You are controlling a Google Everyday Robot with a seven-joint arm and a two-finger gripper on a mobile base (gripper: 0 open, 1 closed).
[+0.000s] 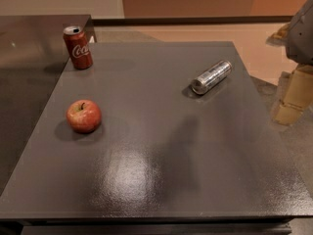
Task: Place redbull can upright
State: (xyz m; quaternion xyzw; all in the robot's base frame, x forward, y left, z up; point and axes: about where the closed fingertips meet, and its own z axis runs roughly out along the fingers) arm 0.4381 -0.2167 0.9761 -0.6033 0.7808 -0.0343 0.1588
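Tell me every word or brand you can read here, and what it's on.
"Coca", white script, rest wrapped out of view: red can.
Print on the redbull can, lying down: too blurred to read.
The gripper is only partly in view, at the right edge.

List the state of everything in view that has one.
redbull can: lying on its side on the table, not held.
Coca-Cola can: upright, far left corner.
apple: resting stem-up, left side.
end effector: at the right edge of view, off the table, away from the redbull can.
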